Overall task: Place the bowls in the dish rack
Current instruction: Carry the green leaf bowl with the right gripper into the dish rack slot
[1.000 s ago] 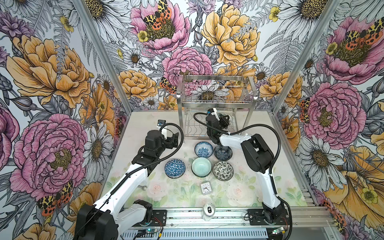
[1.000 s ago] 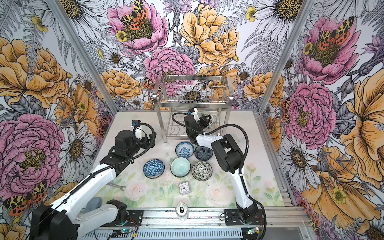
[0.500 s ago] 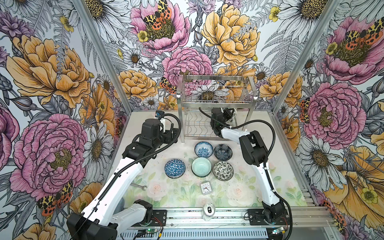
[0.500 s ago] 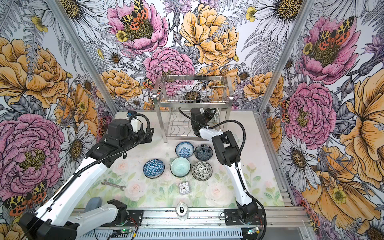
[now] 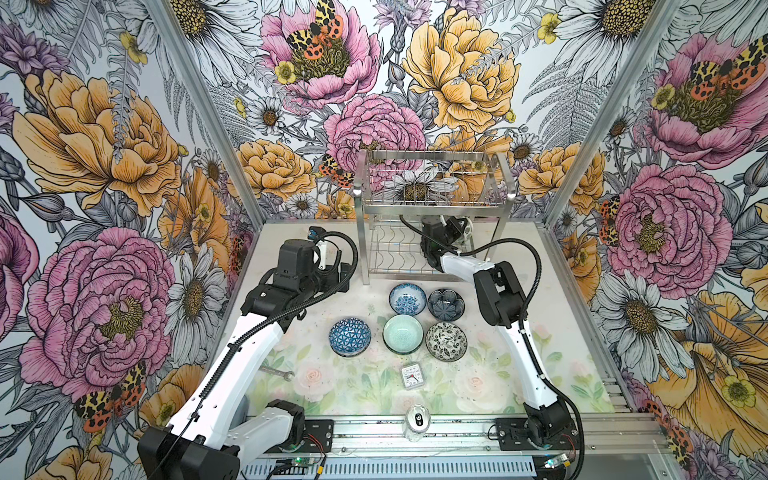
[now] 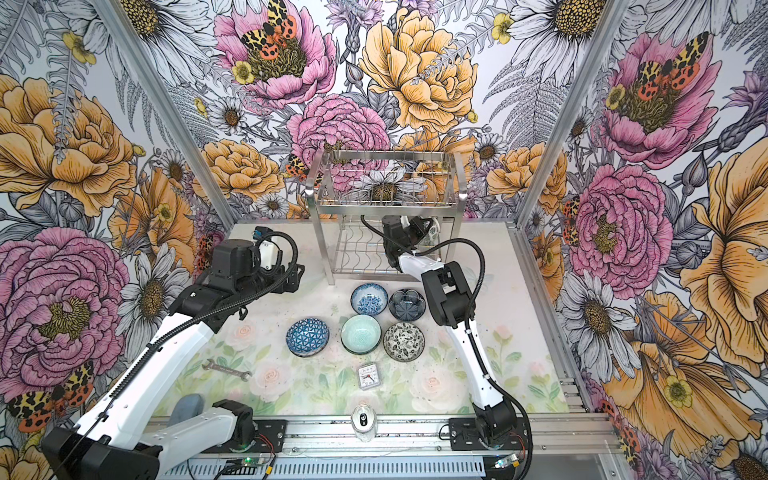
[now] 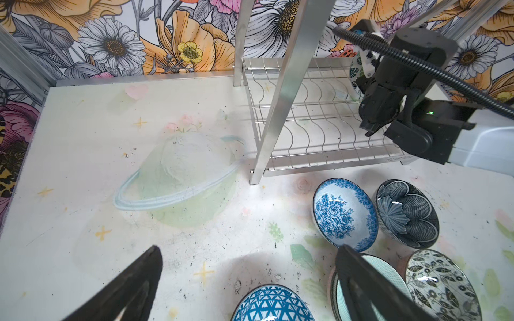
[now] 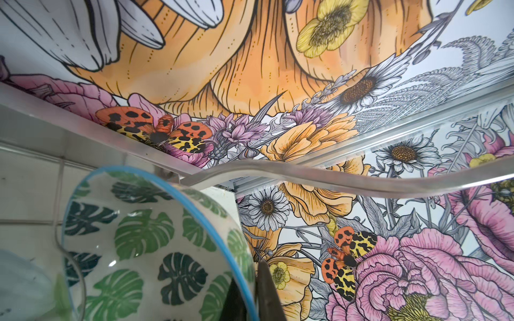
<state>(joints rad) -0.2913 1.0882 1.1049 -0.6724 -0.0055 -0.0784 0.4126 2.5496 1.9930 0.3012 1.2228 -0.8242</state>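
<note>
Risk, slip: the right gripper (image 5: 457,227) pinches only the thin blue-edged rim of the white ceramic green-leaf bowl (image 8: 144,244). So narrow a hold on glazed ceramic could let the bowl swing or slide out.
Risk, early release: if the jaws part before the bowl sits between two wavy wires of the lower tier (image 5: 395,253), it would probably tip flat or roll.
Risk, knock: the gripper works under the mesh basket tier (image 5: 432,185) of the tall shiny stainless steel wire dish rack (image 5: 364,241). A straight lift out could strike that tier, and a sideways drift could clip a leg.
Right jaws: closed tight on the bowl's rim, with one finger (image 8: 268,294) against its outside. The bowl is held on edge; whether it touches a wire I cannot tell.
Left jaws: spread as wide as they go, holding and touching nothing. The left gripper (image 7: 249,250) hovers over the pale painted table (image 5: 552,316), in front of the rack's left end. In the left wrist view, one finger (image 7: 361,286) overlaps the pale teal bowl (image 5: 402,333).
Held bowl, place: inside the lower tier, toward its right end.
Waiting bowls: five upright on the table in front of the rack: blue floral bowl (image 5: 407,298), navy petal bowl (image 5: 445,304), blue triangle bowl (image 5: 350,336), the pale teal one and the black-white leaf bowl (image 5: 446,340).
</note>
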